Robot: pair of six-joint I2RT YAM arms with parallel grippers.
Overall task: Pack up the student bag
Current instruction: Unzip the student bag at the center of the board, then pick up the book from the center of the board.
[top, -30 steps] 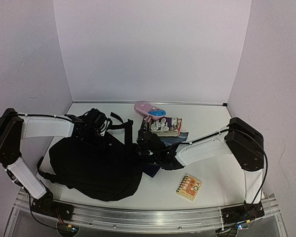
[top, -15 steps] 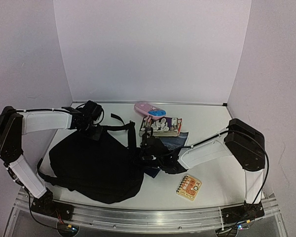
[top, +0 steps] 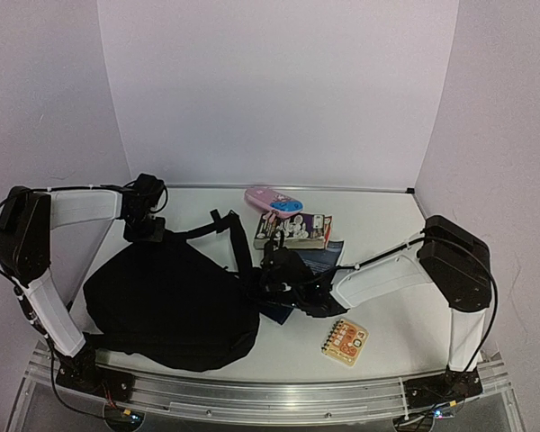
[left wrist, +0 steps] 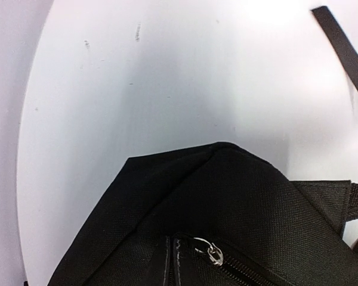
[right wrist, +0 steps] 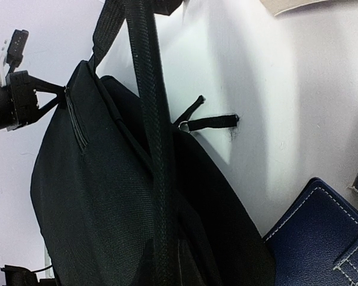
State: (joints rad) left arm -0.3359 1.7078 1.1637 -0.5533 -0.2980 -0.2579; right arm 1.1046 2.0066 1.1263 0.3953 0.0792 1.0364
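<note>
The student bag [top: 166, 301], a big black backpack, lies flat on the left half of the table. My left gripper [top: 150, 232] is shut on its far-left corner and the fabric is pulled taut there. The left wrist view shows that corner [left wrist: 227, 190] and a silver zipper pull [left wrist: 213, 254], with the shut fingertips in sight beside it. My right gripper [top: 263, 286] sits shut at the bag's right edge, where a shoulder strap [right wrist: 152, 119] runs up from it. The right wrist view is filled by the bag [right wrist: 95, 196]; the left gripper [right wrist: 12, 104] tugs its corner at the far left.
A pink pencil case [top: 273, 200] and a picture-covered book [top: 294, 230] lie at the back centre. A dark-blue pouch [right wrist: 313, 232] lies under the right arm beside the bag. A small orange spiral notebook [top: 345, 342] sits at the front right.
The left gripper closed on the bag's corner and drew it left and toward the back wall, stretching the bag and its strap. The right gripper stayed at the bag's right edge.
</note>
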